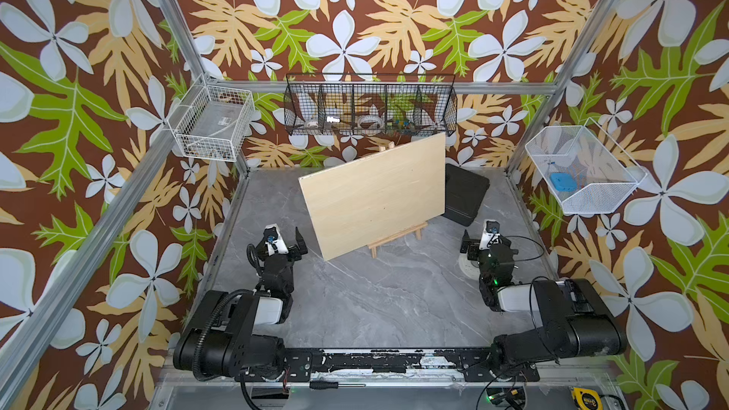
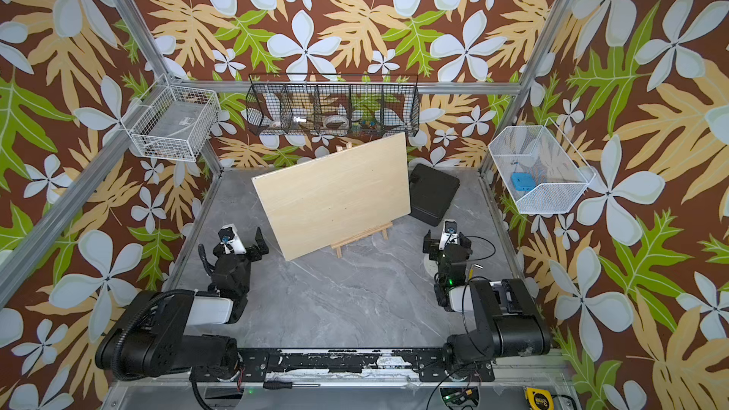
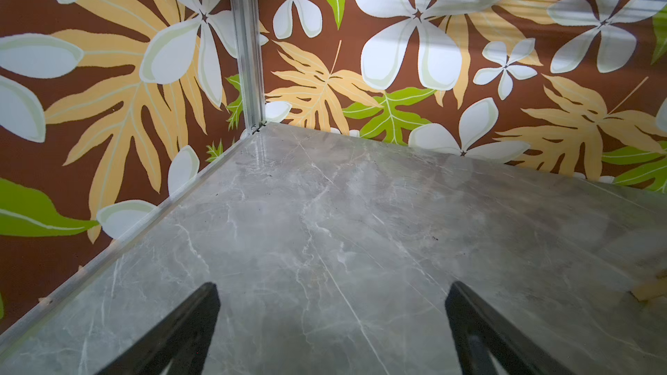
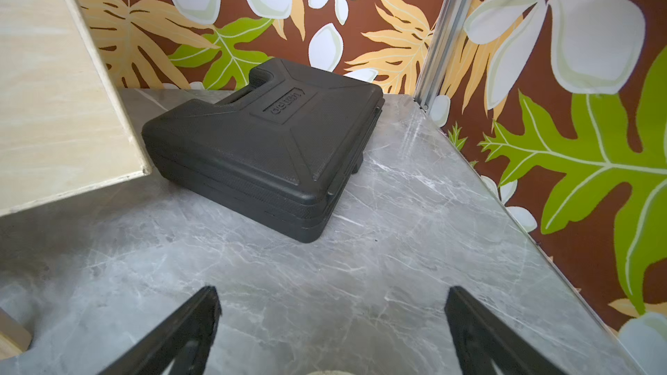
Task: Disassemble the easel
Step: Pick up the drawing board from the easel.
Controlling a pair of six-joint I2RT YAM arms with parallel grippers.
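Easel (image 1: pixel 397 235) of pale wood stands toward the back of the grey marble-look table (image 1: pixel 374 301), ahead of both arms and roughly between them. A large plywood board (image 1: pixel 374 195) rests on its ledge bar, leans back and covers nearly all of it. In both top views only the ledge bar, two front feet below the board and a small tip above the board's upper edge (image 2: pixel 343 147) show. The ledge bar's long axis runs across the table but skewed, its right end farther back. The left gripper (image 1: pixel 274 245) and the right gripper (image 1: pixel 488 242) both hover low over the table, spread wide and grasping nothing. Each wrist view shows two black fingers (image 3: pixel 202 319) well apart with bare table between them. The right gripper looks nearer the easel's feet, while the board's lower overhanging corner reaches close to the left gripper. The board probably has to come off before any slat can be reached. Legs, crossbars, centre slats and any rear support are hidden behind the board. A closed black case (image 4: pixel 263 146) lies beyond the right gripper, just beside the board's far corner. Pale slivers at the edges of both wrist views are too cropped to identify.
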